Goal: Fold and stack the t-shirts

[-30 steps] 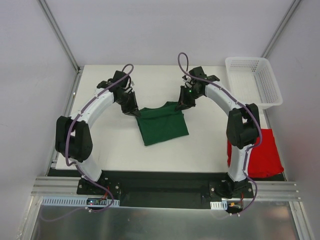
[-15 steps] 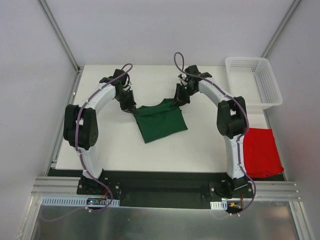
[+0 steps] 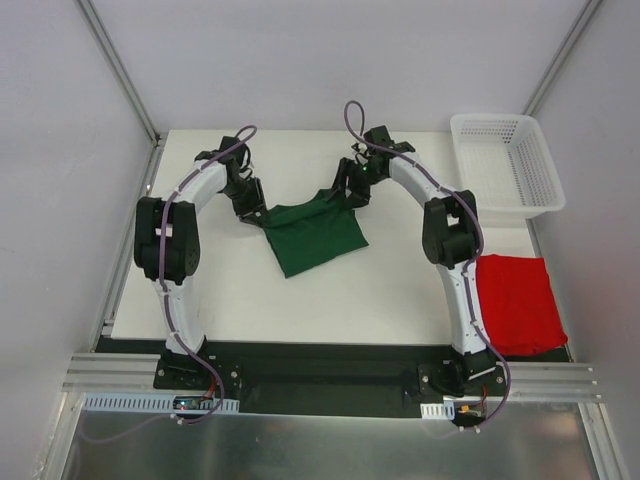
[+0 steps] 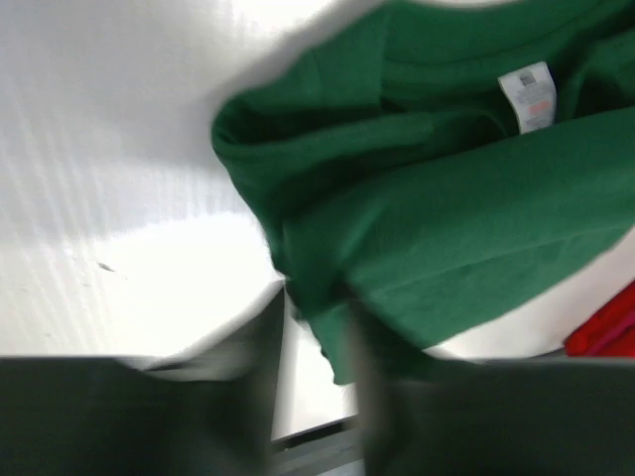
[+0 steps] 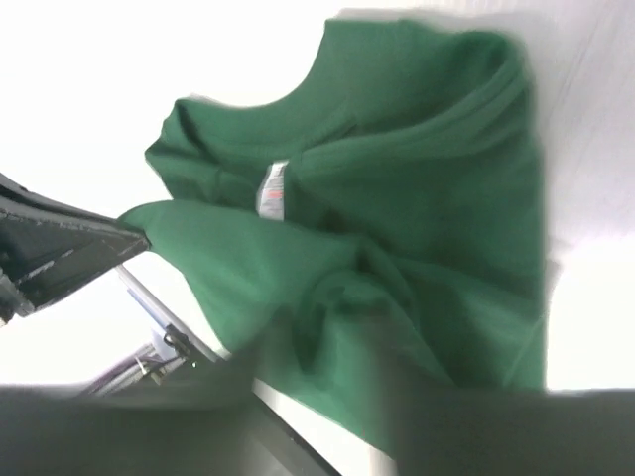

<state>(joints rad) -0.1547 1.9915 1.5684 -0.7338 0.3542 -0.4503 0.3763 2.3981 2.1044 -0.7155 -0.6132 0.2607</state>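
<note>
A: Arm pose from the top view?
B: Both reach far. Left arm [image 3: 165, 240]: base at 7 o'clock, elbow up at 9, forearm arcing toward 11, wrist curled in and down. Right arm [image 3: 445, 230] mirrors it: base at 5, elbow at 3, forearm toward 1, wrist turned in and down.
A: Pincers?
B: Left pincer [image 3: 250, 208] is opening to let go of the green t-shirt [image 3: 312, 235] at its 10 o'clock corner. Right pincer [image 3: 347, 193] is letting go of its 1 o'clock corner. The shirt's far edge runs between them in a shallow sag.
A: Do the wrist cams back that up?
B: Mostly. Fingers are a dark blur at 6 o'clock in both views, but green cloth runs straight down into them in each. Fabric is bunched and doubled over itself. White neck label [image 4: 526, 94] sits at 1 o'clock in the left wrist view and left of centre in the right.
A: Shirt's place on the desk?
B: Just toward 12 o'clock from the middle of the desk [image 3: 350, 290]. Its near part lies flat, roughly square and skewed.
A: Anything else?
B: Red t-shirt [image 3: 515, 300] lies folded flat at the 4 o'clock edge, well apart from the green one. White plastic basket [image 3: 492, 118] is at the 2 o'clock corner.
</note>
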